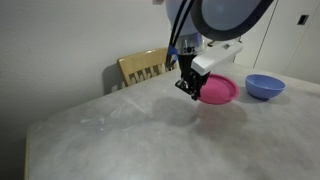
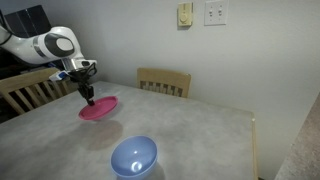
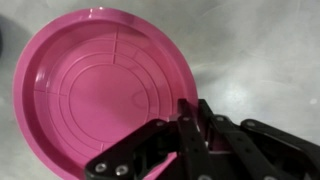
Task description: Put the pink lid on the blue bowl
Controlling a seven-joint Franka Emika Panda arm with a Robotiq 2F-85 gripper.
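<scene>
Firmly pinched at its rim, the flat round magenta-pink plastic lid (image 3: 100,95) hangs from the black Robotiq gripper (image 3: 190,135), apart from the small round periwinkle-blue plastic bowl (image 1: 265,87).

Seen from the wrist, the fingers (image 3: 205,125) are closed narrowly over the lid's near edge, one inside the raised rim and one outside it. In both exterior views the lid (image 2: 98,108) sits tilted and is lifted well clear of the pale grey stone-look table (image 2: 200,130) (a soft shadow lies beneath it). The bowl (image 2: 133,157) stands upright and uncovered on the table, near the lid. A light wooden chair (image 2: 165,80) stands at the table's far edge.
</scene>
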